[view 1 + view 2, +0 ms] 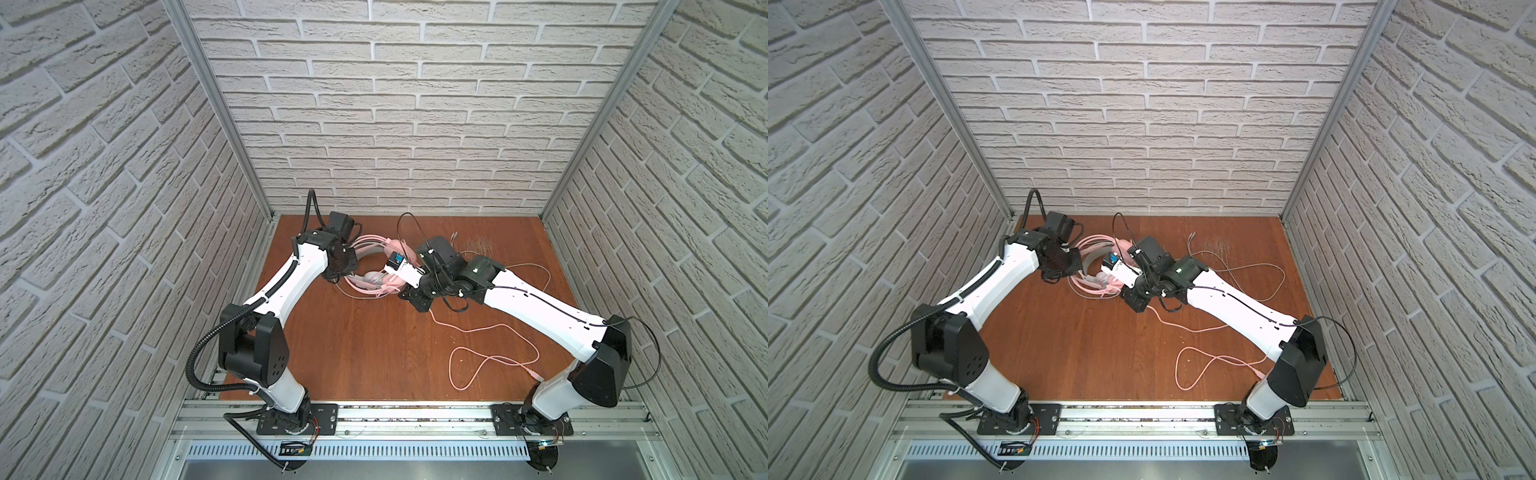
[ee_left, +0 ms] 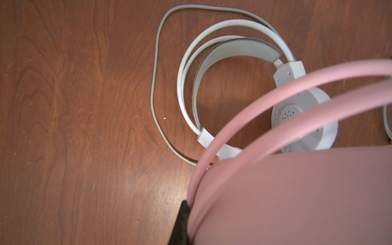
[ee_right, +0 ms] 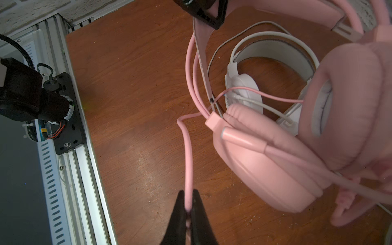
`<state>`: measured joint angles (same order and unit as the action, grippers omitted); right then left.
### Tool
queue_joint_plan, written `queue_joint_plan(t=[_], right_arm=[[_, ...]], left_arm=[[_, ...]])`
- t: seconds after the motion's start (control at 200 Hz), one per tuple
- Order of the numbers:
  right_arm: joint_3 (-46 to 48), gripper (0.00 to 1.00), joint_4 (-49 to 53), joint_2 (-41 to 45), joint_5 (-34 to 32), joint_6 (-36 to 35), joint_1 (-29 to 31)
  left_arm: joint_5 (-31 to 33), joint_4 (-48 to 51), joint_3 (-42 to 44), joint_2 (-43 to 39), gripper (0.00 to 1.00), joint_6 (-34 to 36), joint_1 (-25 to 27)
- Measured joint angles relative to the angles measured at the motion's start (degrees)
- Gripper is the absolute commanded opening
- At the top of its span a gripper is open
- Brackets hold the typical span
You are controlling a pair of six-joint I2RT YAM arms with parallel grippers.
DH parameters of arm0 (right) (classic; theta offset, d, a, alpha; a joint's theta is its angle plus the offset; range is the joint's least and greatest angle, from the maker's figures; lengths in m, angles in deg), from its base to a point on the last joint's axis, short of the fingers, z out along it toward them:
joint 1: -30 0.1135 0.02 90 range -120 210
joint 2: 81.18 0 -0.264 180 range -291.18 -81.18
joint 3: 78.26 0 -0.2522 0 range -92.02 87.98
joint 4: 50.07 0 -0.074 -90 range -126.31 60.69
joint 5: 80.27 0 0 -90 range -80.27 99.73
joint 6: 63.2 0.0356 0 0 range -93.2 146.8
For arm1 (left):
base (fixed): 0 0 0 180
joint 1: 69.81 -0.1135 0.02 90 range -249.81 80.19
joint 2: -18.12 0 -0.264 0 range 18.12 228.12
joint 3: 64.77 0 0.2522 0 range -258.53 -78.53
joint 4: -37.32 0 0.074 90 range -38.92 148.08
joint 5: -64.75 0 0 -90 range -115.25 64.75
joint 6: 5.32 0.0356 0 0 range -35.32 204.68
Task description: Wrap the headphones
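Pink headset (image 3: 275, 161) lifted above the white headset (image 2: 233, 63), which lies flat on the wood

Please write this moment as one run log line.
left gripper: shut on pink headset | right gripper: shut on pink cord | white headset: on table

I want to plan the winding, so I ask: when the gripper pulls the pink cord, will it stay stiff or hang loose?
The pink cord is probably floppy: it lies in loose loops on the table. It looks thin and smooth, so it might slip through the right gripper, shut on it. Pulling may drag the pink headset.
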<state>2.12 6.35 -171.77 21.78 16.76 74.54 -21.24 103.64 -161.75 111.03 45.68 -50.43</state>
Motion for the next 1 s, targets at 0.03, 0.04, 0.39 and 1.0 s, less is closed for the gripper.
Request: queue_joint_plan(t=[0.03, 0.04, 0.39, 1.0], right_arm=[[-0.6, 0.06, 0.3, -0.2, -0.4, -0.5, 0.0], [-0.8, 0.06, 0.4, -0.3, -0.6, -0.8, 0.0], [-5.0, 0.06, 5.0, -1.0, -5.4, -6.0, 0.0], [-7.9, 0.06, 7.6, -1.9, -14.0, -11.4, 0.0]], left_arm=[[0.2, 0.2, -0.2, 0.1, 0.0, 0.3, 0.2], [0.3, 0.3, -0.3, 0.1, 0.0, 0.4, 0.2], [1.6, 2.8, -1.1, 1.1, 0.0, 3.1, 1.1], [0.6, 6.4, -5.4, 4.3, 0.0, 8.9, 4.3]])
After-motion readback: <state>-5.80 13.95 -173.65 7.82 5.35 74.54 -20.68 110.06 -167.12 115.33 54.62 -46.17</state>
